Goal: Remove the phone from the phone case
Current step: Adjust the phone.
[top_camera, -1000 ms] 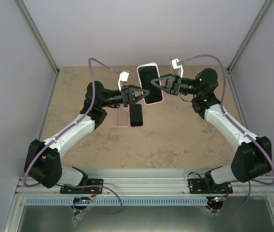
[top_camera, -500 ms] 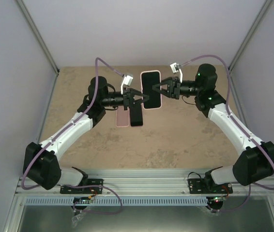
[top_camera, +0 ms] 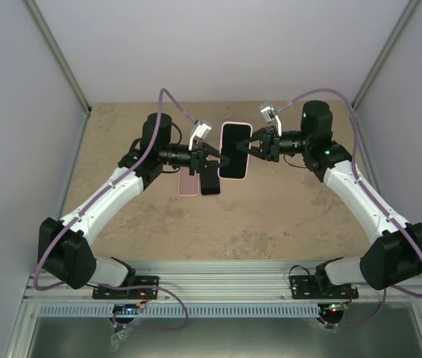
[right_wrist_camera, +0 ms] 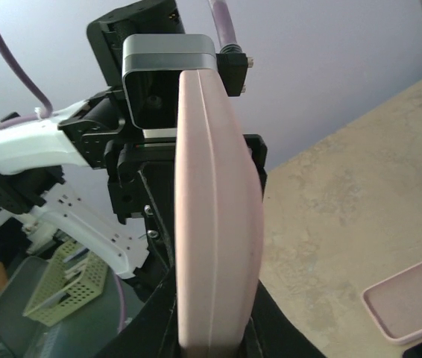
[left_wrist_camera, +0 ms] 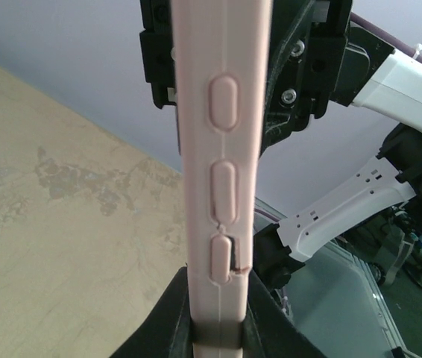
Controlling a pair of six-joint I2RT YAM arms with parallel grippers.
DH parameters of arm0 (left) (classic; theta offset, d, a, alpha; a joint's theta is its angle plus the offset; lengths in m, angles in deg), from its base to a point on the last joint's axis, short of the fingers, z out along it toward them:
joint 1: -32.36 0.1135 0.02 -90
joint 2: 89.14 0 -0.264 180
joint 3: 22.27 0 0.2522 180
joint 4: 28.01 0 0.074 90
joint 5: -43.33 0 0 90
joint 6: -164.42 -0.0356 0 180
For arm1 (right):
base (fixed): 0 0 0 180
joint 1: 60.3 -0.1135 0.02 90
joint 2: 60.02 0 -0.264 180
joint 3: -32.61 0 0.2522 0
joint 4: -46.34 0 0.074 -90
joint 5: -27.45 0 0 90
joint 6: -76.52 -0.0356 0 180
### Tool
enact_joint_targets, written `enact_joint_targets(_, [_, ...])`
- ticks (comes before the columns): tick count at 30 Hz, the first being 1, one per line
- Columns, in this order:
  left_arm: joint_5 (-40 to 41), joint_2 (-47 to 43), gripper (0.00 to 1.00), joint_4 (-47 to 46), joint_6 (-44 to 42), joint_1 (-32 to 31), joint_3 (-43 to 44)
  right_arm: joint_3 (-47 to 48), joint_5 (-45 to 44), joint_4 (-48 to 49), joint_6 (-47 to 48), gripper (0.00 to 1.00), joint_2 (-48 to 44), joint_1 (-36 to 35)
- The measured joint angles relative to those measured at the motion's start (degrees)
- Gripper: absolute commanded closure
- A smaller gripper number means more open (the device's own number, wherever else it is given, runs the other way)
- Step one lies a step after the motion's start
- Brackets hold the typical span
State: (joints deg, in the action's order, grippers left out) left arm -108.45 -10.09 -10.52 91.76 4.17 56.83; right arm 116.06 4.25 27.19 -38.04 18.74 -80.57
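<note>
A black phone in a pink case (top_camera: 234,151) hangs in the air above the middle of the table, screen towards the top camera. My left gripper (top_camera: 215,158) is shut on its left edge and my right gripper (top_camera: 250,147) is shut on its right edge. In the left wrist view the case's side (left_wrist_camera: 222,149) with its buttons runs up from between my fingers (left_wrist_camera: 217,328). In the right wrist view the smooth pink edge (right_wrist_camera: 218,224) is clamped between my fingers (right_wrist_camera: 215,335).
An empty pink case (top_camera: 188,182) and a bare black phone (top_camera: 209,181) lie side by side on the tan table (top_camera: 271,216), just below the left gripper. The empty case also shows in the right wrist view (right_wrist_camera: 412,309). Grey walls close in three sides.
Both grippers have moved together with the cased phone between them. The phone has shifted slightly towards the near side and turned more upright. Both grippers have come down.
</note>
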Motion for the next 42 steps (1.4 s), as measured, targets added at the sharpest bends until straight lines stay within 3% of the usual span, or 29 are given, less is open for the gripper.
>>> enact_joint_targets(5, [-1.09,0.63,0.65,0.74,0.17,0.00,0.85,0.00,0.63,-0.15,0.26,0.99,-0.28,0.20])
enact_joint_targets(8, [-1.88,0.59,0.56,0.15,0.74,0.20,1.05,-0.31,0.46,0.20,-0.50,0.99,-0.31,0.24])
enact_joint_targets(14, [-2.86,-2.23,0.49,-6.40,4.72,3.39,-2.21,-3.02,1.22,7.15,-7.28,0.99,-0.74,2.21])
enact_joint_targets(25, [-3.28,-6.08,0.48,-12.74,7.61,4.11,-7.96,-5.27,2.40,19.67,-19.67,0.99,-1.16,4.50])
enact_joint_targets(42, [0.07,-4.52,0.62,-8.44,3.48,1.55,-6.62,-6.80,3.82,26.45,-26.40,0.99,-1.55,4.79])
